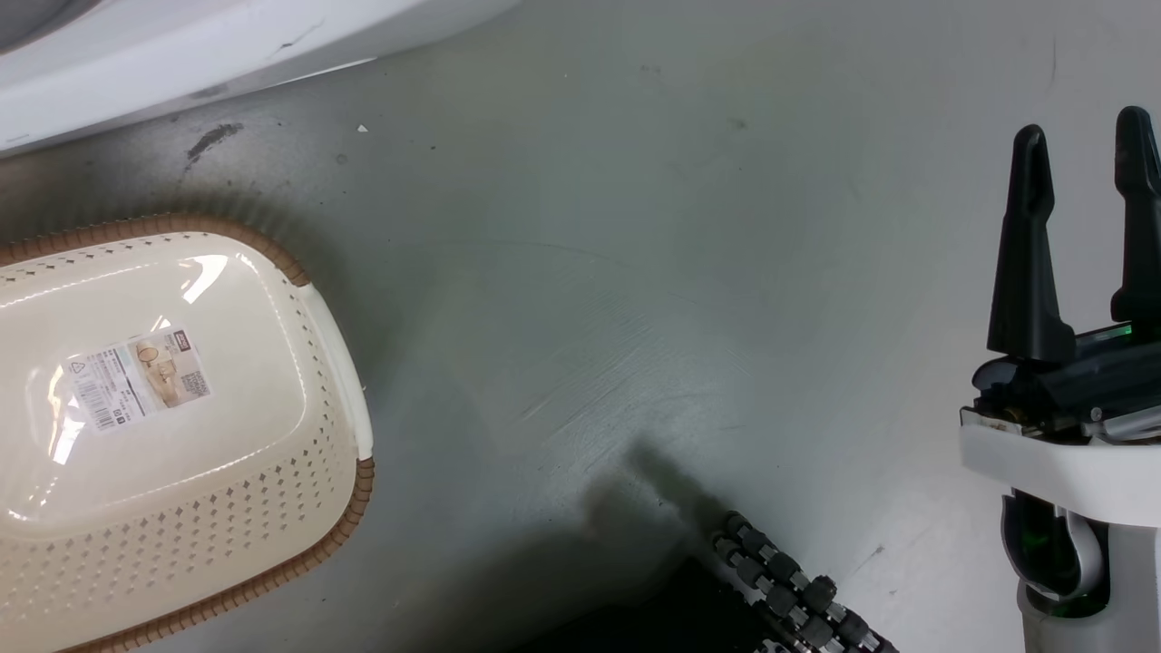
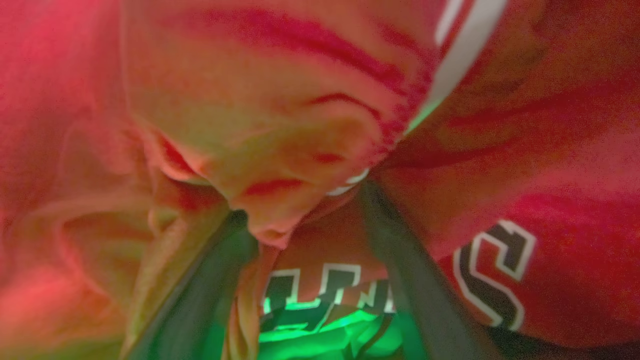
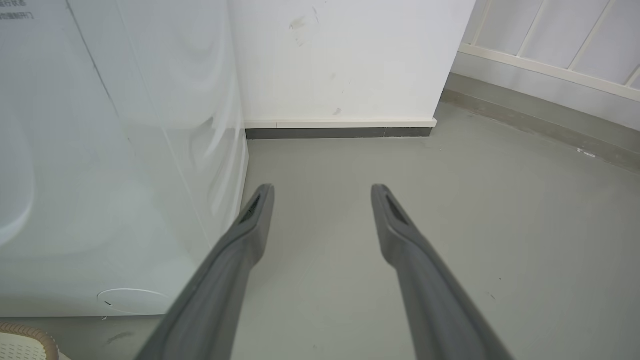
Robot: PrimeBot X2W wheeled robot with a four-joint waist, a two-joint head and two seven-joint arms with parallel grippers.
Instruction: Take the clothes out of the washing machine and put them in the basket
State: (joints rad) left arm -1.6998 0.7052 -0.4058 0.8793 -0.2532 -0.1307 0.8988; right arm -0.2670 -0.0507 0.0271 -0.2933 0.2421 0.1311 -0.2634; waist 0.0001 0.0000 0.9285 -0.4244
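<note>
The washing machine (image 1: 136,54), white, stands at the upper left of the head view on the grey floor (image 1: 635,272), with the cream basket (image 1: 227,508) near it, its paper label (image 1: 136,376) lying face up on the basket's bottom. The red clothes (image 2: 550,200) press close around the left claw (image 2: 303,202), whose fingers stand spread apart with folds bulging between them; where the bundle lies cannot be told. The right claw (image 1: 1082,127) hangs above bare floor, well apart from the basket, its fingers parted.
</note>
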